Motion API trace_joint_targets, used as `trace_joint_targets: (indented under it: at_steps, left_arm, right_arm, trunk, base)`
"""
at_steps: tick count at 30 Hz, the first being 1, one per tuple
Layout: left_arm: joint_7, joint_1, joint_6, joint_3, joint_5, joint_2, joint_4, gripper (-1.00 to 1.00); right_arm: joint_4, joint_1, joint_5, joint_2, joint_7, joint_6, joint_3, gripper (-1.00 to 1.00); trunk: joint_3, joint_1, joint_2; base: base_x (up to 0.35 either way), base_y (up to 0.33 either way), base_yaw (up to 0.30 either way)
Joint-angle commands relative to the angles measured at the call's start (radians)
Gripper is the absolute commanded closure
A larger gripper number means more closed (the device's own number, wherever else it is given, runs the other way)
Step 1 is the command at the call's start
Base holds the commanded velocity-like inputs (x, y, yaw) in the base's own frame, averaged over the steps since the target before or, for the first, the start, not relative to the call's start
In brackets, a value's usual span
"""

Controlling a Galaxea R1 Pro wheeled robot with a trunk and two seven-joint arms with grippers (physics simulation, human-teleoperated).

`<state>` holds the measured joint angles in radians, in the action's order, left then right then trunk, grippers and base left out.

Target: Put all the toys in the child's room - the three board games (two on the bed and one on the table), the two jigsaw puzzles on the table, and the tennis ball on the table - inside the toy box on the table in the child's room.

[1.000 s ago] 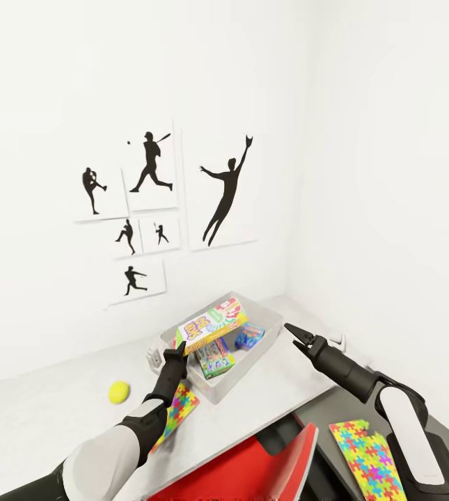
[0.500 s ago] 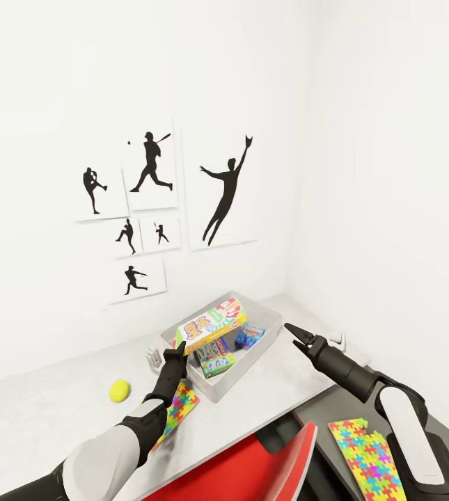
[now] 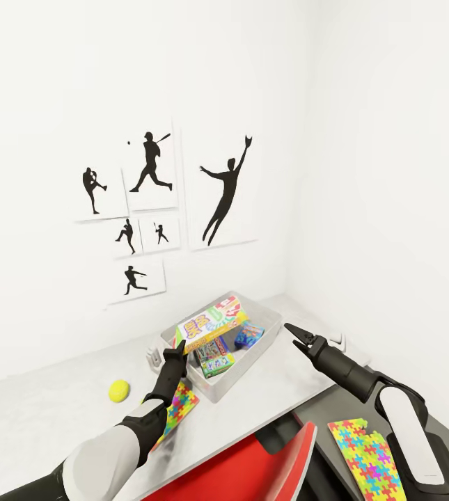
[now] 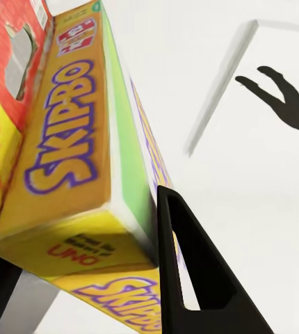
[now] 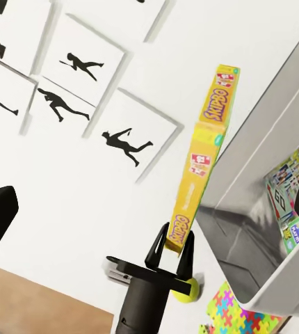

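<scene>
White corner walls [image 3: 363, 139], black baseball silhouette prints [image 3: 161, 202] at centre left, red chair [image 3: 245, 466] at bottom centre

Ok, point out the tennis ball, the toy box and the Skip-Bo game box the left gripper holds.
tennis ball [image 3: 118, 391], head view, its middle.
toy box [image 3: 269, 321], head view, right rim.
Skip-Bo game box [image 3: 210, 324], head view, printed top face.
</scene>
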<state>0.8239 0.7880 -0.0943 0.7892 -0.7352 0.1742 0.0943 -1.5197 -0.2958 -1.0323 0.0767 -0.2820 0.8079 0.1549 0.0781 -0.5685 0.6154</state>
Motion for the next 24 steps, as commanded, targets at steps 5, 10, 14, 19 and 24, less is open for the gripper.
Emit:
trace_joint_targets:
  at_steps: [5, 10, 14, 19, 24]
  left_arm:
    - [-0.007, 0.002, -0.011, -0.006, -0.007, 0.0, 0.001, 1.0]
    - [-0.067, 0.003, -0.013, -0.008, -0.003, 0.0, 0.002, 1.0]
    - [-0.104, 0.003, -0.017, -0.008, 0.0, 0.0, 0.002, 1.0]
    - [-0.111, 0.004, -0.014, -0.008, 0.0, 0.0, 0.002, 1.0]
    - [-0.112, 0.004, -0.013, -0.008, 0.0, 0.0, 0.002, 1.0]
  right_arm:
    - [0.0, -0.001, 0.003, 0.0, -0.005, 0.005, 0.002, -1.0]
    - [0.001, -0.001, 0.003, 0.0, -0.005, 0.005, 0.002, -1.0]
    - [0.0, -0.001, 0.003, 0.0, -0.005, 0.005, 0.002, -1.0]
    - [0.0, -0.001, 0.003, 0.0, -0.005, 0.005, 0.002, -1.0]
    - [0.001, -0.001, 0.003, 0.0, -0.005, 0.005, 0.002, -1.0]
  trunk:
    - [0.002, 0.0, 0.002]
    - [0.002, 0.0, 0.002]
    - [0.002, 0.0, 0.002]
    - [0.002, 0.0, 0.002]
    - [0.002, 0.0, 0.002]
  base:
    - [0.0, 0.0, 0.0]
    - [0.0, 0.0, 0.0]
    - [0.0, 0.0, 0.0]
    - [0.0, 0.0, 0.0]
    - [0.0, 0.0, 0.0]
